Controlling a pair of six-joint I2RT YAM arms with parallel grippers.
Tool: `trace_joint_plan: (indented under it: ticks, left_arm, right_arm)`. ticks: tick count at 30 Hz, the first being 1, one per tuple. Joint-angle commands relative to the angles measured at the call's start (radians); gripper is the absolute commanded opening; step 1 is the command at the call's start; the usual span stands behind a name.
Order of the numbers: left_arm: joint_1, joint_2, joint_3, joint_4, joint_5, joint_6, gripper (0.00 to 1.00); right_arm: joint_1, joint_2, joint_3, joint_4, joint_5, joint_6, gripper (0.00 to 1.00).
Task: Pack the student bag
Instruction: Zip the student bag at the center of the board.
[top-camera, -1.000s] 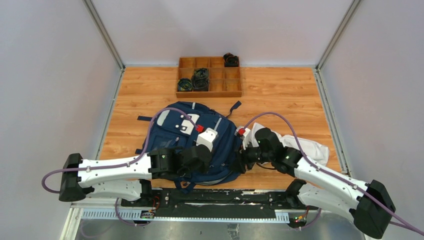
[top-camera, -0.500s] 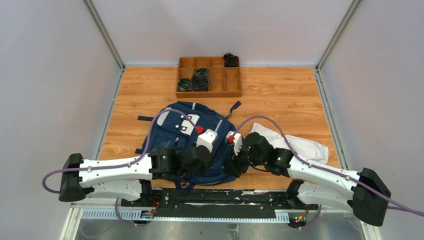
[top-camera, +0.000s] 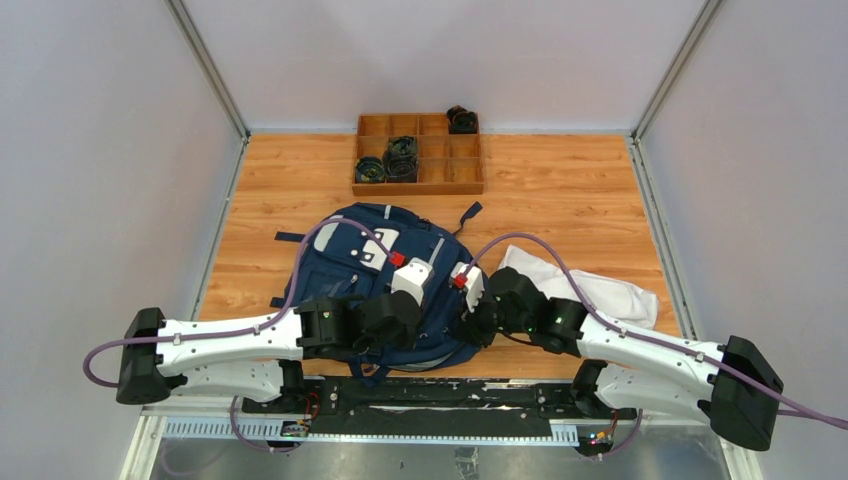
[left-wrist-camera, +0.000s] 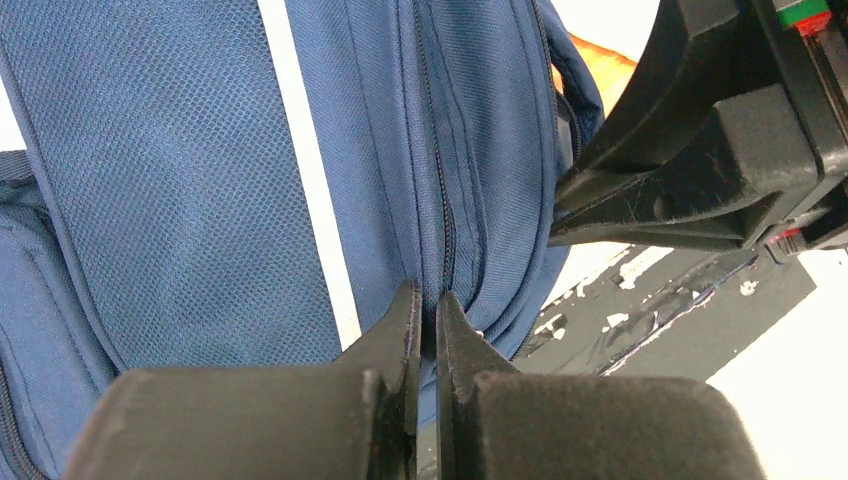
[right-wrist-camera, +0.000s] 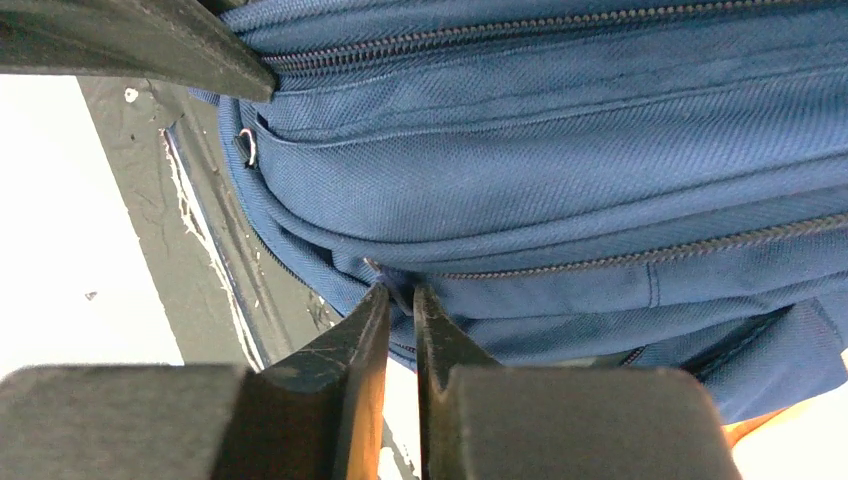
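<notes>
Now — reaching inward, low | left hand (left-wrist-camera: 427, 297) pinching student bag (left-wrist-camera: 180, 170) | right hand (right-wrist-camera: 402, 292) likewise

- A warm orange-brown, wood-grain tabletop (top-camera: 560, 190) forms the floor of the enclosure.
- Plain pale grey walls (top-camera: 440, 50) close in the back and both sides.
- Slim aluminium posts (top-camera: 210, 70) line the back corners.
- A grey metal ledge (top-camera: 450, 455) runs along the near edge.
- The light is soft and even.

No legible text, number, brand name or sign appears in any view. The grey-white patch (top-camera: 372, 256) on the student bag (top-camera: 345, 275), just beyond the left gripper (left-wrist-camera: 426, 300) in the top view, carries dark marks that are too small to read.
</notes>
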Motion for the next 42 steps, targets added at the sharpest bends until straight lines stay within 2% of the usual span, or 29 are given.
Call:
trace_joint_plan:
  ticks: [1, 4, 9, 16, 20, 26, 32, 37, 42]
  left_arm:
    - [0.010, -0.031, -0.006, 0.021, -0.041, -0.012, 0.00]
    - [0.010, -0.034, -0.012, 0.021, -0.042, -0.010, 0.00]
    - [0.010, -0.044, -0.017, 0.008, -0.042, -0.009, 0.00]
    - [0.011, -0.091, -0.039, -0.052, -0.029, 0.030, 0.00]
    - [0.012, -0.103, -0.050, -0.066, 0.031, 0.069, 0.00]
    - [0.012, -0.069, -0.063, -0.040, 0.160, 0.114, 0.00]
    - [0.012, -0.014, -0.055, -0.021, 0.231, 0.144, 0.00]
    - [0.012, -0.053, -0.061, -0.026, 0.222, 0.158, 0.00]
    - [0.012, -0.084, -0.058, -0.038, 0.207, 0.174, 0.00]
  right_arm:
    - [0.008, -0.009, 0.022, 0.000, 0.067, 0.011, 0.11]
    - [0.008, -0.013, 0.029, -0.016, 0.078, 0.021, 0.00]
    - [0.007, -0.014, 0.057, -0.088, 0.121, 0.028, 0.00]
    - [0.006, -0.063, 0.072, -0.197, 0.428, 0.031, 0.00]
    - [0.004, -0.044, 0.098, -0.229, 0.522, 0.037, 0.00]
    - [-0.024, 0.075, 0.186, -0.300, 0.601, 0.052, 0.00]
    - [-0.179, 0.178, 0.235, -0.294, 0.529, 0.050, 0.00]
    - [-0.361, 0.259, 0.255, -0.180, 0.416, 0.029, 0.00]
    - [-0.405, 0.425, 0.369, -0.085, 0.376, -0.024, 0.00]
